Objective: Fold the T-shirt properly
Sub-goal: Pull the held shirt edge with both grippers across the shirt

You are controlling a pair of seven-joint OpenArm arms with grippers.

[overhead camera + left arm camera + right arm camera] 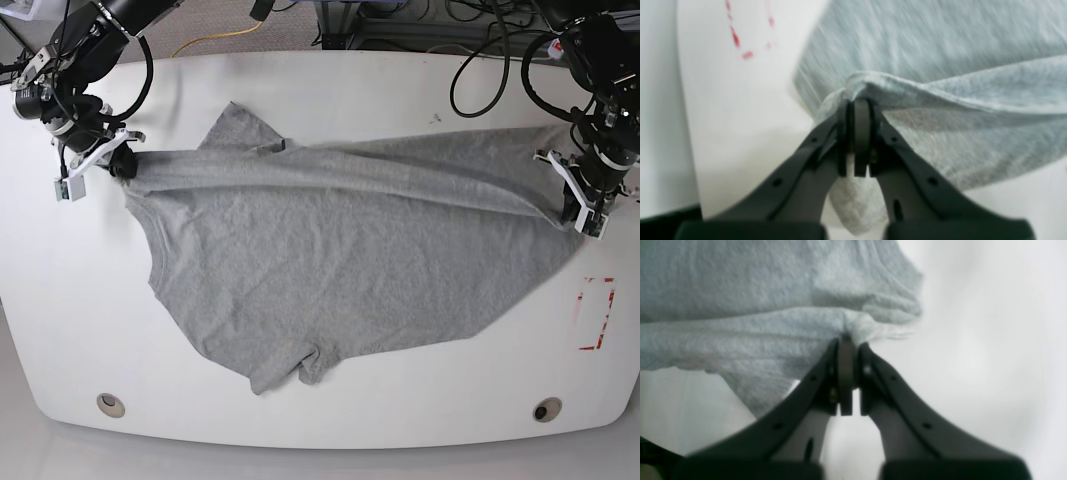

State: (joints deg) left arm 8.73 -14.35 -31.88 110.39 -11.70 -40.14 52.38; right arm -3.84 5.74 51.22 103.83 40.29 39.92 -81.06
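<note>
The heather-grey T-shirt (340,260) lies spread on the white table, a line across it lifted and stretched taut between both arms. My left gripper (568,212) is at the right of the base view, shut on the shirt's right end. In the left wrist view the left gripper (858,101) pinches a fold of T-shirt (940,86). My right gripper (126,165), at the left of the base view, is shut on the shirt's left end. The right wrist view shows the right gripper (848,340) clamping bunched T-shirt (756,306). One sleeve (285,372) lies near the front edge.
The white table (330,90) has a red dashed rectangle (596,313) marked near its right edge, also seen as red dashes (740,36). Two round grommets (111,404) (546,409) sit near the front edge. Cables (480,60) run along the back.
</note>
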